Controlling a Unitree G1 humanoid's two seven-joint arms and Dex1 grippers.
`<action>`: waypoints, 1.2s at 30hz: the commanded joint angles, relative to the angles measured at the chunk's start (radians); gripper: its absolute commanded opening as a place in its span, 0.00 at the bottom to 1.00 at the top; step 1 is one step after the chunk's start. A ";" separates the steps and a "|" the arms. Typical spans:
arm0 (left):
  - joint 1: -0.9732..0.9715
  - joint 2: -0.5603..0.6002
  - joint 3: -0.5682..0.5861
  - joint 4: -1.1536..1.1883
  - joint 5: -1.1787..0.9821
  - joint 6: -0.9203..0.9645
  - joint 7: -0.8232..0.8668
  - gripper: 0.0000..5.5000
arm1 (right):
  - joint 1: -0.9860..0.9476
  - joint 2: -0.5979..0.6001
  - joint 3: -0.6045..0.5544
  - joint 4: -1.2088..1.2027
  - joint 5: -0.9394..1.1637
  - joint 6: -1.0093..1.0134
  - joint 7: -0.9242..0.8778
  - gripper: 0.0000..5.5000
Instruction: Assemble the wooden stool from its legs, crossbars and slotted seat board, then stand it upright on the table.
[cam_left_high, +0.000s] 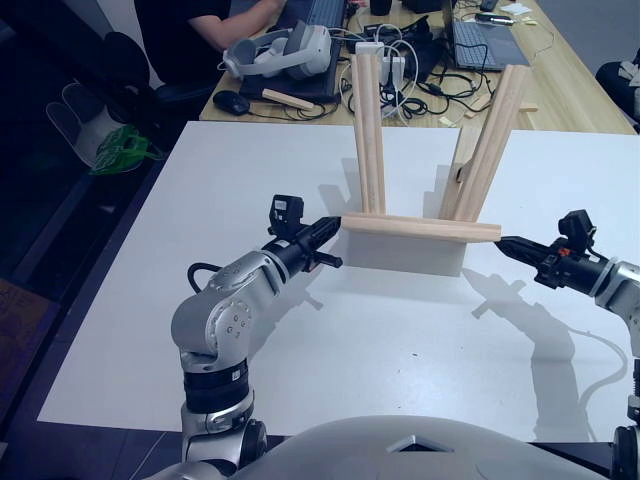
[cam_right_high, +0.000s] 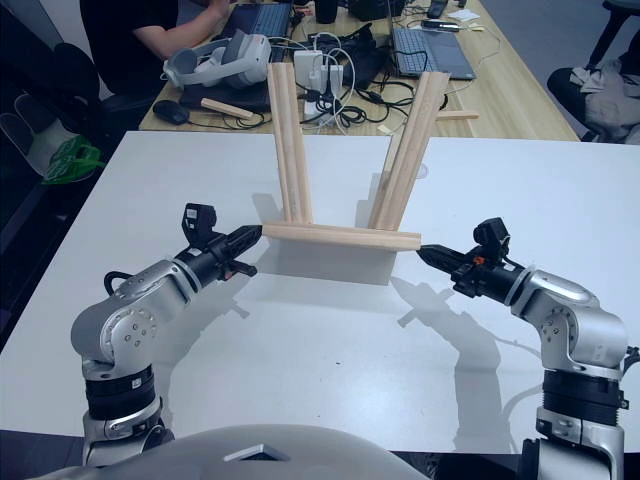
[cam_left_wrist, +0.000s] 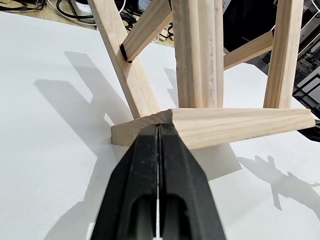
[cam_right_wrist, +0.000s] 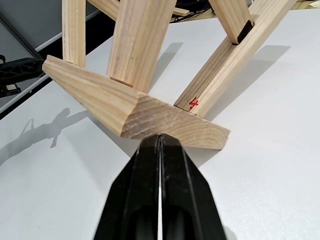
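— Stool (cam_left_high: 420, 160)?
— Upside down mid-worktop (cam_left_high: 380, 340), seat board (cam_left_high: 420, 228) lowest, near edge tilted up, legs (cam_left_high: 368, 130) pointing up, crossbar (cam_left_wrist: 147, 27) slotted between two of them.
— Left hand (cam_left_wrist: 158, 127)?
— Clenched, fingers pressed flat together, gripping nothing; tip against the board's left end.
— Right hand (cam_right_wrist: 159, 137)?
— Likewise closed tight and helping hold the tilted stool up, tip touching the board's right end grain.
— Around?
— Behind the worktop, a wooden desk (cam_left_high: 560, 80) with a white headset (cam_left_high: 280, 50), mouse (cam_left_high: 231, 101), tangled cables (cam_left_high: 420, 75); well apart from the stool.
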 joint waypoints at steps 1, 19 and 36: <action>-0.041 -0.080 -0.102 -0.024 -0.144 0.040 -0.079 0.00 | -0.061 0.073 0.066 -0.095 0.126 0.021 0.050 0.00; -0.043 -0.075 -0.098 -0.040 -0.161 0.039 -0.090 0.00 | -0.070 0.079 0.045 -0.132 0.185 0.072 0.025 0.00; -0.001 0.177 -0.014 -0.086 -0.203 0.111 -0.190 0.00 | -0.025 -0.035 -0.061 -0.014 0.129 0.015 0.052 0.00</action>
